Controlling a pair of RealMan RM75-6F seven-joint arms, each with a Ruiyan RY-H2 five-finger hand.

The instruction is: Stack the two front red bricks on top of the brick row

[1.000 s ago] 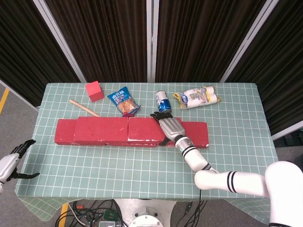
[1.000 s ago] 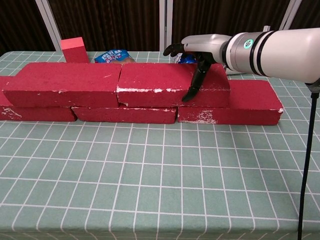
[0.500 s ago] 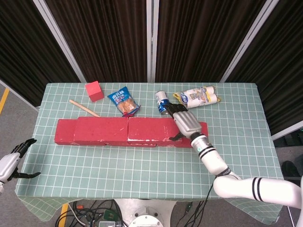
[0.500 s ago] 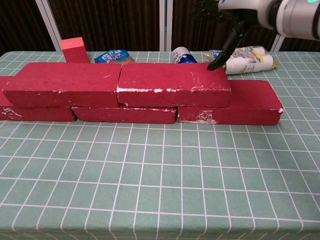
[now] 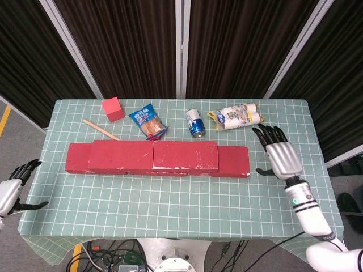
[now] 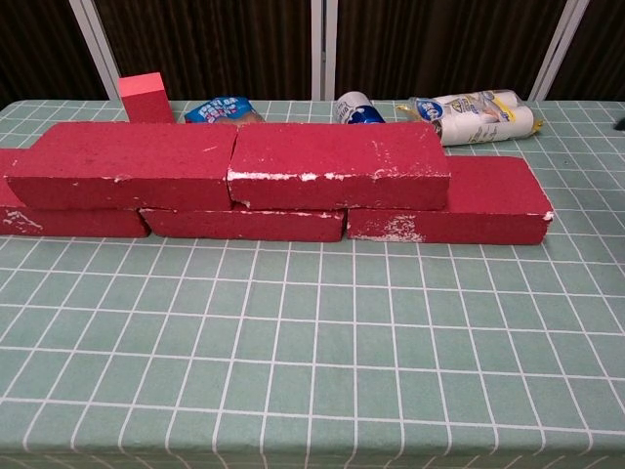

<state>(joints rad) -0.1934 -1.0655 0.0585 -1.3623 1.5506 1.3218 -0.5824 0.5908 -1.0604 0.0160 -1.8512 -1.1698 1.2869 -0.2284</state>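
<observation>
Head view
Right hand (image 5: 281,157): empty, fingers spread, over the surface (image 5: 170,192), right of the brick row (image 5: 233,161).
Left hand (image 5: 12,190): off the left edge, fingers apart, empty.
Chest view
Two upper bricks (image 6: 337,163): end to end atop the row.
Far side: can (image 6: 354,108), snack bag (image 6: 221,109).

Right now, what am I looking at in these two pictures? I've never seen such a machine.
A two-armed robot with human-like hands, steered by a person. One camera looks down from its head, the other looks forward from its chest. On the checked table red bricks lie in a row, two stacked on top. Behind them are a small red cube, a wooden stick, a snack bag, a can and a wrapped pack. The right hand and left hand hold nothing, fingers apart.
</observation>
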